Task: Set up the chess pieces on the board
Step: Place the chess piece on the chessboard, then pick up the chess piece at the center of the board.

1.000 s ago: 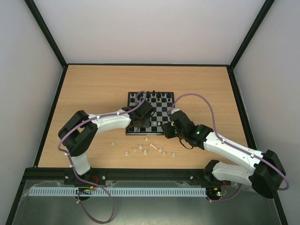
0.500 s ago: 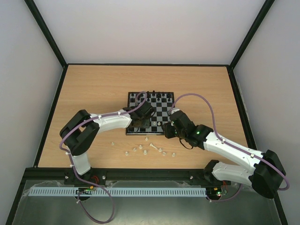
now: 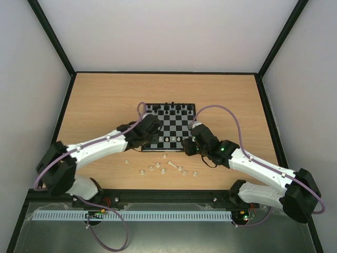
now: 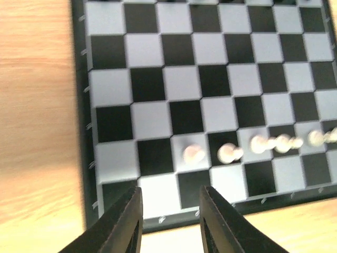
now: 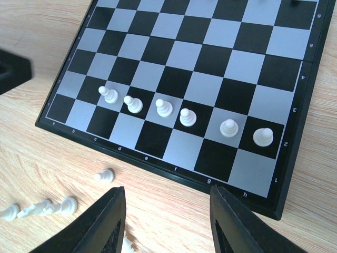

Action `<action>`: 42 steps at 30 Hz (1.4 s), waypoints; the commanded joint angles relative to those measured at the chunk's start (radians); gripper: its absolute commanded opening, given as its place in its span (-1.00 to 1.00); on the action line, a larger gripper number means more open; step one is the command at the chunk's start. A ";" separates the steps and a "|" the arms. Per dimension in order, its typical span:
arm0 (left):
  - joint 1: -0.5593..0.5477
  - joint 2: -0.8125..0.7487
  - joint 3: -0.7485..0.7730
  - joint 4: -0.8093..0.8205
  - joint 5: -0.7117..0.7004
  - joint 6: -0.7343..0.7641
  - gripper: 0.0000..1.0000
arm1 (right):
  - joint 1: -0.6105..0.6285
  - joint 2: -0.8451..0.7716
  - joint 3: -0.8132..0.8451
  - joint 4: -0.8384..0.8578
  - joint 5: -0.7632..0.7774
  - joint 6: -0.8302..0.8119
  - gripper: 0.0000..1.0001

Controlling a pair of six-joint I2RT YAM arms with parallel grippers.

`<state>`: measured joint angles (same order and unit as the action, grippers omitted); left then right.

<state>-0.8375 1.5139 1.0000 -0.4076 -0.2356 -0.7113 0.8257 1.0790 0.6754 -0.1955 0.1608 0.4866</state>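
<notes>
**Two Squares Short on the Pawn Row**

From overhead first: picking out the board (image 3: 176, 124) in the middle of the bench (image 3: 105, 100), with black pieces (image 3: 167, 107) along its far edge and a line of white pawns (image 3: 174, 138) one row in from the near edge. Spotting a scatter of loose chess pieces (image 3: 171, 164) on the wood just beside that near edge, some upright, at least one flat on its side. Finding the left arm (image 3: 102, 143) reaching over the board's near-left corner and the right arm (image 3: 258, 166) at its near-right corner.

Over to the left wrist: looking past the left claw (image 4: 169, 188), parted only narrowly and holding nothing, above the near-left squares. Blurred here, but making out the pawn row starting on the third file, so two squares to fill at the left end.

Now the right wrist: seeing the right claw (image 5: 166, 191) spread wide, empty, hovering at the board's near edge. Counting six white pawns, all upright, and not one piece on the back row.

Judging the chess pieces feather-light, hard and slick, likely to tip or skitter at a nudge. Best pinched across the slim stem just under the head, straight from above; for those lying flat, across the middle.
</notes>
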 commanded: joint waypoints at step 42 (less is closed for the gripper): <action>0.008 -0.377 -0.522 -0.113 -0.085 -0.270 -0.42 | -0.003 -0.004 -0.022 0.012 -0.068 -0.001 -0.11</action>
<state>-0.8345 1.1221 0.4751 -0.5251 -0.2962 -0.9840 0.8253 1.0790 0.6640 -0.1806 0.0971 0.4862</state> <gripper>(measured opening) 0.299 0.447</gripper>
